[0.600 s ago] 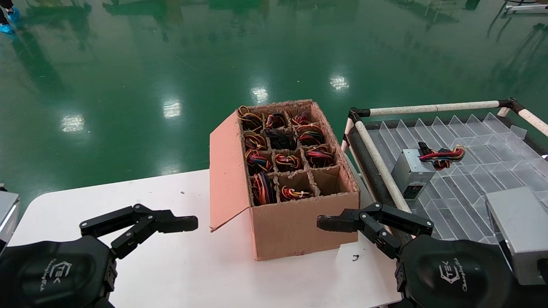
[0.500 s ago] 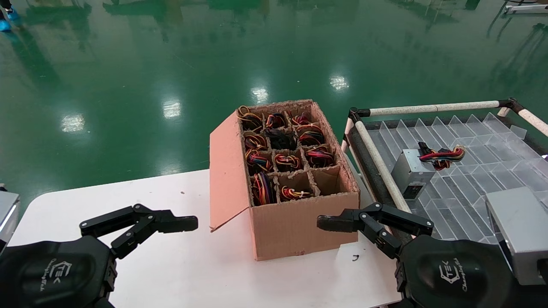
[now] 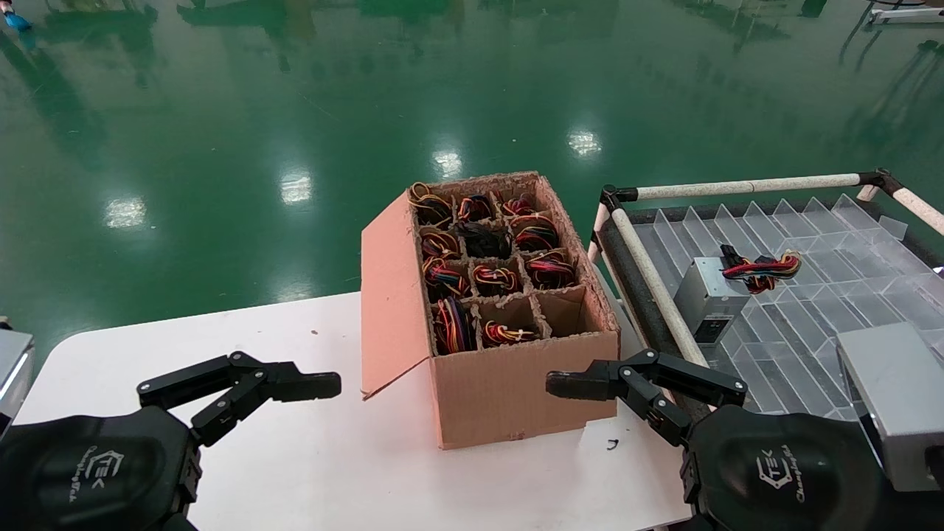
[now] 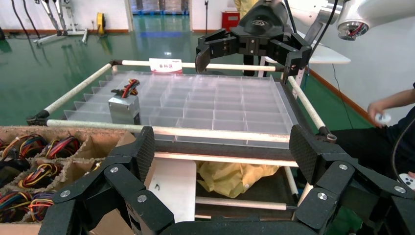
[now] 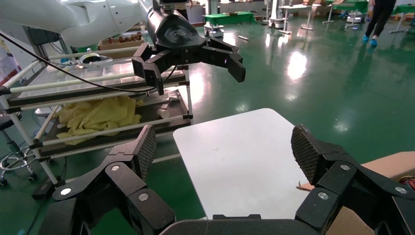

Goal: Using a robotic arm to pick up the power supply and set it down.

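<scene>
The right gripper point(image 3: 571, 385) hovers low over the near right edge of the white table point(image 3: 310, 442), its black fingers spread wide with nothing between them, the tips just in front of the cardboard box point(image 3: 509, 391). The left gripper point(image 3: 324, 385) hangs over the near left part of the table, equally wide apart and empty. The box stands between them, one flap folded out to its left, its grid of cells mostly stuffed with coiled red, yellow and black wires. To the right of the table is a rack point(image 3: 656, 284) framed in pale tubes, topped by a clear divided tray point(image 3: 811, 310). The power supply point(image 3: 709, 295) lies on that tray, its wire bundle point(image 3: 763, 267) sitting on top of it, well apart from both grippers. Glossy green floor point(image 3: 295, 110) with lamp reflections stretches beyond.
</scene>
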### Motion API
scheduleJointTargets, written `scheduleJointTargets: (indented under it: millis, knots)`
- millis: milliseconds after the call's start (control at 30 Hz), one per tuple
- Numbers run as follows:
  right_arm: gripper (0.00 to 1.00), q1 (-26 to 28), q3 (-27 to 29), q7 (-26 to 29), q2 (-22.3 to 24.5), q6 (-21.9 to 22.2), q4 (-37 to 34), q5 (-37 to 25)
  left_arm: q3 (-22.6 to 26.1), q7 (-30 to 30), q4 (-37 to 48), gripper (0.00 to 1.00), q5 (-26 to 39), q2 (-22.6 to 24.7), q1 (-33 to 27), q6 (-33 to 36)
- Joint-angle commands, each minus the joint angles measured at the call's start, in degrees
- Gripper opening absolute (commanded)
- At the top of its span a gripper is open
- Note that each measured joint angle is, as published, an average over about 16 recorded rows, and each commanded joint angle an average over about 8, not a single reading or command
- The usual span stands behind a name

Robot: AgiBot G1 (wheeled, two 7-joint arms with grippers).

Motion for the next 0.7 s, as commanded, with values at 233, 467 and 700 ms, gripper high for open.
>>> scheduleJointTargets:
  millis: [233,467,700]
  knots:
    - [1.00,0.00,0.00,0.00,0.00,0.00,0.00,0.00,0.00,0.00,0.00,0.00,0.00,0.00,0.00,0.00]
    - [1.00,0.00,0.00,0.00,0.00,0.00,0.00,0.00,0.00,0.00,0.00,0.00,0.00,0.00,0.00,0.00]
    - [1.00,0.00,0.00,0.00,0.00,0.00,0.00,0.00,0.00,0.00,0.00,0.00,0.00,0.00,0.00,0.00]
